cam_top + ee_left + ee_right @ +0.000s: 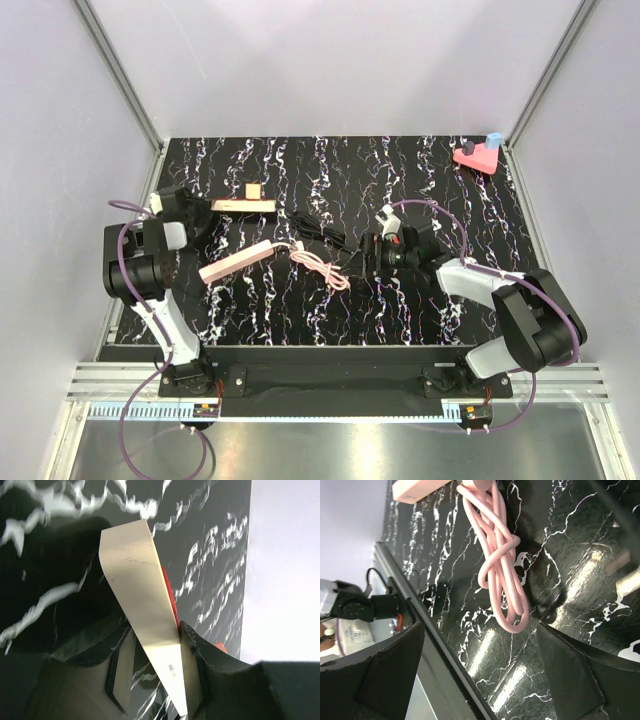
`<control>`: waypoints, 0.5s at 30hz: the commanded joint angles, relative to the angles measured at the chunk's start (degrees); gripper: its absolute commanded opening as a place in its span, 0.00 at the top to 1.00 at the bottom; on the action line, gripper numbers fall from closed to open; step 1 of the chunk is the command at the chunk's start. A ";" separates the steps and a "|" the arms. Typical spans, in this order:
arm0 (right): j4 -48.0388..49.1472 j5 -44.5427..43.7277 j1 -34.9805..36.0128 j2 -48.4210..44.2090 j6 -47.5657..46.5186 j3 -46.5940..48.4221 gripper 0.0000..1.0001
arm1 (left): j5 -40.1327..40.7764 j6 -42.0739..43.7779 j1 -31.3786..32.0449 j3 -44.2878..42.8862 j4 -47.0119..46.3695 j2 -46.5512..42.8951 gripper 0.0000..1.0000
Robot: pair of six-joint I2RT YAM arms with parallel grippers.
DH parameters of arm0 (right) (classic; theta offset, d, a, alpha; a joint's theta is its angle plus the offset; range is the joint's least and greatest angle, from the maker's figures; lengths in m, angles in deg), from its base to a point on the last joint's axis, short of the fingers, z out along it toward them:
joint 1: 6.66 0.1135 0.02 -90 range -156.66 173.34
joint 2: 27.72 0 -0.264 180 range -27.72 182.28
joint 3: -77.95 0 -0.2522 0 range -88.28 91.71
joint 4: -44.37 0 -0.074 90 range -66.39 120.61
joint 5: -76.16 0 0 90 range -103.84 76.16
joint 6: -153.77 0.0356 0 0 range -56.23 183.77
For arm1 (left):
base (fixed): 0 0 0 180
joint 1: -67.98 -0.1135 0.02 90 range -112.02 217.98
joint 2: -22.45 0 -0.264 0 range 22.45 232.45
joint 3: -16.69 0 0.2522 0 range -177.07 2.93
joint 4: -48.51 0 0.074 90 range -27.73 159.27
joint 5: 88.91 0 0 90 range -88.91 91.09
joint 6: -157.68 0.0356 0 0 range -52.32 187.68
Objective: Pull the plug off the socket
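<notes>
The socket (243,206), a long cream-beige bar, lies at the back left of the black marbled mat. A small cube-shaped plug (253,190) stands on its middle; it looks tan from above. My left gripper (195,212) is shut on the bar's left end. In the left wrist view the socket (135,580) runs out from between the fingertips of that gripper (154,627), with a red edge along its side. My right gripper (375,255) is open and empty at mid-mat. In its own view it (480,645) hovers over a pink cord loop.
A pink power strip (237,262) lies in front of the socket, its coiled pink cord (325,270) trailing right; both show in the right wrist view, strip (415,487) and cord (502,570). A black cable (325,235) lies behind the cord. A pink triangular block (477,155) sits at the back right corner.
</notes>
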 commanded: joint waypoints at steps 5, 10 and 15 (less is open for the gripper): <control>-8.37 -6.40 6.25 1.39 -1.90 13.93 0.00 | -5.15 5.33 0.66 12.66 -5.61 -4.64 1.00; -9.33 -9.74 9.76 11.91 1.01 27.27 0.00 | -6.31 6.82 0.31 16.09 -8.86 -6.05 1.00; -13.72 -10.36 12.14 25.36 0.49 42.75 0.03 | -6.13 9.72 0.04 17.68 -9.93 -8.33 1.00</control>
